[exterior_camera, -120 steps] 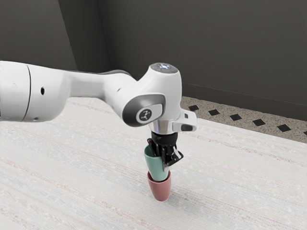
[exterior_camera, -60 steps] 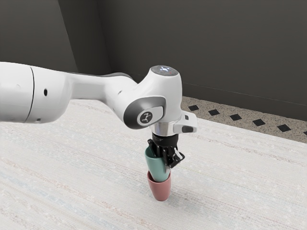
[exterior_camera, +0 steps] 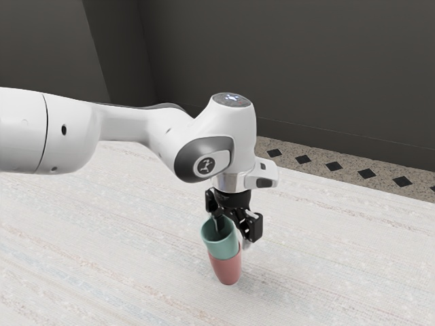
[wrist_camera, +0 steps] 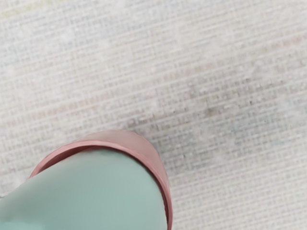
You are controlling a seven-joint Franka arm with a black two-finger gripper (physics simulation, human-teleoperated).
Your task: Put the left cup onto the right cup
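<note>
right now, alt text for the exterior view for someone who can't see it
A teal cup sits nested in a pink cup on a pale woven table. A white robot arm reaches in from the exterior view's left, its black gripper open at the teal cup's rim.

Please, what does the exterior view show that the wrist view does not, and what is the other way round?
Exterior view: the white arm reaching in from that view's left, its gripper open at the rim of the green cup, the dark wall and the floor with black diamonds.

Wrist view: a close look down, where the rim of the red cup curves around the green cup's side.

Both: the green cup nested upright in the red cup, which stands on the pale woven tabletop.
</note>
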